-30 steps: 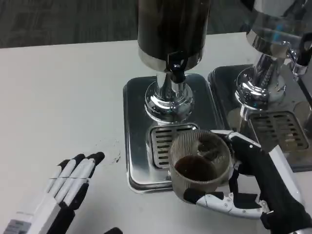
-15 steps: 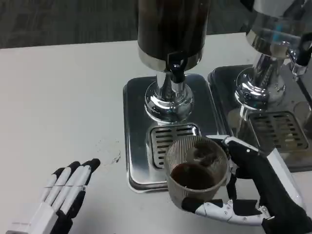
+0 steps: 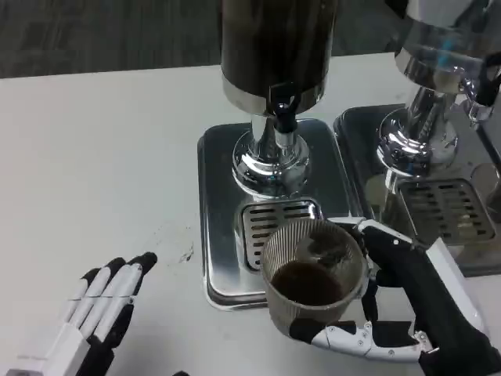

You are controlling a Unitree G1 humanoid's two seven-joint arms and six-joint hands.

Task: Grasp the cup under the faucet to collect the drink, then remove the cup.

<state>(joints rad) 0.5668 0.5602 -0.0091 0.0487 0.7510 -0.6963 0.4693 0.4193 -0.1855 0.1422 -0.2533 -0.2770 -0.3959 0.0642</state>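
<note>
Two dispensers (image 3: 275,86), one ribbed cup (image 3: 313,274) of dark drink held by right hand (image 3: 395,301); left hand (image 3: 98,309) flat, holding nothing

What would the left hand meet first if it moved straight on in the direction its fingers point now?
The left hand lies open, its fingers aimed up and to the right. That line crosses bare table and probably reaches the left edge of the tray under the dispenser first, though depth is hard to judge.

head view | high, close | facing down at table (image 3: 102,133)
</note>
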